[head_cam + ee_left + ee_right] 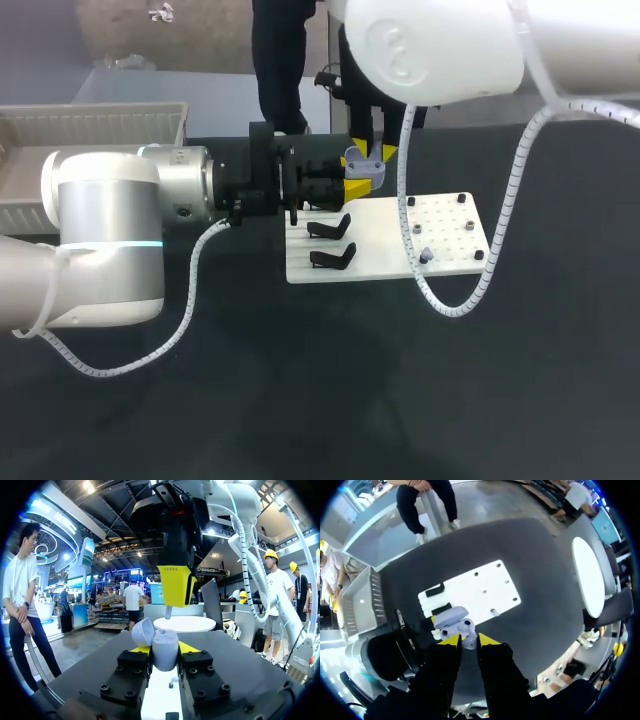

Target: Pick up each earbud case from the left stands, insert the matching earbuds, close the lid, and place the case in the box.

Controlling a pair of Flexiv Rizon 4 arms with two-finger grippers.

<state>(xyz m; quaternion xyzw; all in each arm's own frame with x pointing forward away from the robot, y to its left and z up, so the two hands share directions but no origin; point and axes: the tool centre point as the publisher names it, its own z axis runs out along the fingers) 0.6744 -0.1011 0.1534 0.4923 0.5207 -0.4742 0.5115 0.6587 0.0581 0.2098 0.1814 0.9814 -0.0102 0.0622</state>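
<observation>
My left gripper [165,654] is shut on a lavender earbud case [165,649], held upright above the white plate [445,240] with its lid [142,631] swung open. In the head view the case [364,166] sits over the plate's back left corner. My right gripper [379,152] hangs straight above the case, shut on a small pale earbud [168,612] whose stem points down just above the case's opening. In the right wrist view the open case [452,621] lies right under the yellow fingertips [451,639]. Two black stands [331,228] [334,257] on the plate are bare.
The right half of the plate carries several pegs, with one small earbud [425,256] near its front. A white ribbed box [95,125] stands at the table's back left. Cables from both arms loop over the dark table in front of the plate.
</observation>
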